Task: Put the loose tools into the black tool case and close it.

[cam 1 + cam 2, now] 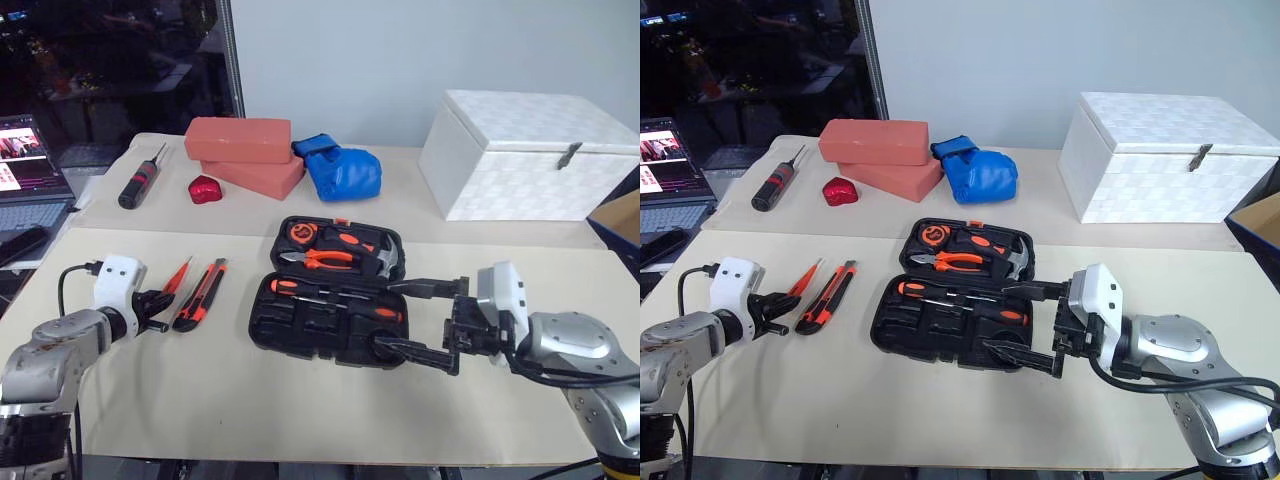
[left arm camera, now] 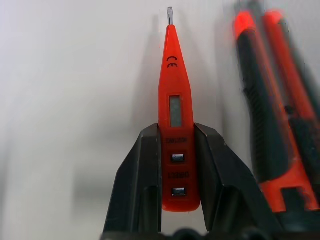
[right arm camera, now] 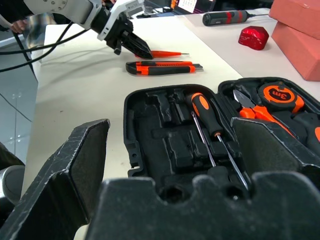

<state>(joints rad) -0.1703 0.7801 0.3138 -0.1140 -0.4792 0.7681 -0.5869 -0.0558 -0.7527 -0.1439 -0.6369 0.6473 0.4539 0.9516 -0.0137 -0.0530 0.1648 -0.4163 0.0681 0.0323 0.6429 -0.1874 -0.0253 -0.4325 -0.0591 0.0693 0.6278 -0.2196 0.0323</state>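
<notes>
Black case (image 1: 325,300) lying open near the middle of the cream table (image 1: 250,400), lid half back, tray half front. In the lid half: tape measure (image 3: 280,95), pliers (image 1: 318,260), hammer (image 1: 385,262). In the tray half: two orange-and-black screwdrivers (image 3: 205,107) side by side, several moulded slots bare.

Left of the case, well apart from it: orange-and-black knife (image 1: 202,293) flat on the table, and just beyond that a slim orange tester screwdriver (image 2: 175,115), tip pointing away from the robot. Left gripper (image 1: 160,310) narrowed onto the tester's handle end, both black fingers (image 2: 137,180) pressed against its sides, the tool low at the tabletop; lifted or resting, cannot tell.

Right of the case: right gripper (image 1: 415,320) pointing leftward at the tray's right end, fingers spread wide and holding nothing, one over the tray's back right corner, the other at its front right edge.

Behind the case: two stacked salmon blocks (image 1: 245,150), blue glove (image 1: 342,170), small red object (image 1: 205,189). Further left of those, stubby black screwdriver with red band (image 1: 140,182). Behind and right of the case, white box (image 1: 530,155) with metal clasp. Far left, laptop (image 1: 30,175).
</notes>
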